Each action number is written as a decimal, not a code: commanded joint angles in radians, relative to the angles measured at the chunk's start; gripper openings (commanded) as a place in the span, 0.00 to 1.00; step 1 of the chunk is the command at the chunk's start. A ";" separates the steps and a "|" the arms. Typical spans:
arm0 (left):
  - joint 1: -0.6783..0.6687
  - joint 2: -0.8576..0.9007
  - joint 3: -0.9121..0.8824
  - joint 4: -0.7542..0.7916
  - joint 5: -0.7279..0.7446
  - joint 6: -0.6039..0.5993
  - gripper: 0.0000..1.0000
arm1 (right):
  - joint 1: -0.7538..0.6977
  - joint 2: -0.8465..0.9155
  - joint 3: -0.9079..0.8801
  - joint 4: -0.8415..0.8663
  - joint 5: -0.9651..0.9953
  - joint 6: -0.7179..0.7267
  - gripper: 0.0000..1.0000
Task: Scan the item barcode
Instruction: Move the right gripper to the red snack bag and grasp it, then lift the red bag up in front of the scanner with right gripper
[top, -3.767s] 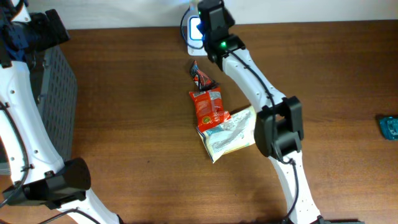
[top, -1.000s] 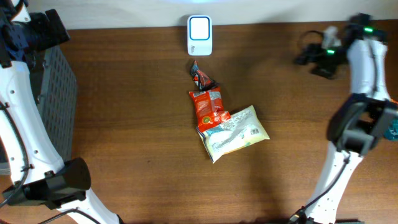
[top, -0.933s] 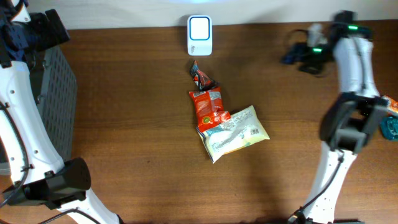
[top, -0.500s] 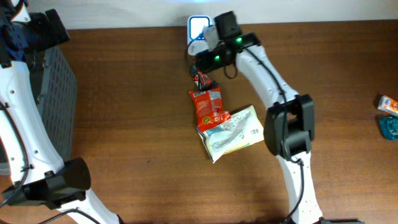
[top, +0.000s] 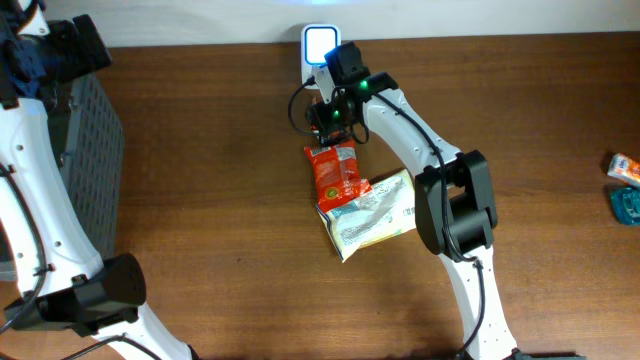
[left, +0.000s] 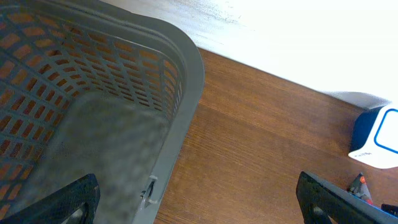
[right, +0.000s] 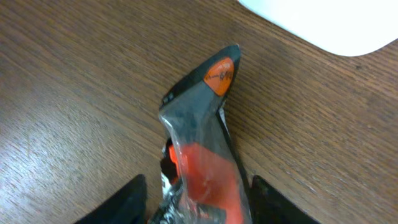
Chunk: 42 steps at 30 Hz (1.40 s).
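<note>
The small dark and orange snack packet (right: 202, 143) lies flat on the table (top: 220, 200), just in front of the white scanner (top: 320, 44). The right gripper (right: 198, 196) is low over the packet, about half open, with one finger on each side of it. A thin strip of wood shows between each finger and the wrapper, so nothing is clamped. Further from the scanner lie a red packet (top: 335, 172) and a pale packet (top: 378, 212). The left gripper (left: 199, 208) is fully spread and empty, far from the scanner, above a grey basket (left: 186, 74).
</note>
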 joint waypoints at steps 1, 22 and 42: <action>0.003 -0.008 0.001 -0.001 0.003 -0.009 0.99 | -0.002 -0.003 -0.014 0.019 -0.026 0.012 0.42; 0.003 -0.008 0.001 -0.001 0.003 -0.009 0.99 | -0.001 -0.008 -0.016 0.107 -0.023 0.084 0.04; 0.003 -0.008 0.001 -0.001 0.003 -0.009 0.99 | 0.070 -0.056 0.163 0.307 0.711 -0.224 0.04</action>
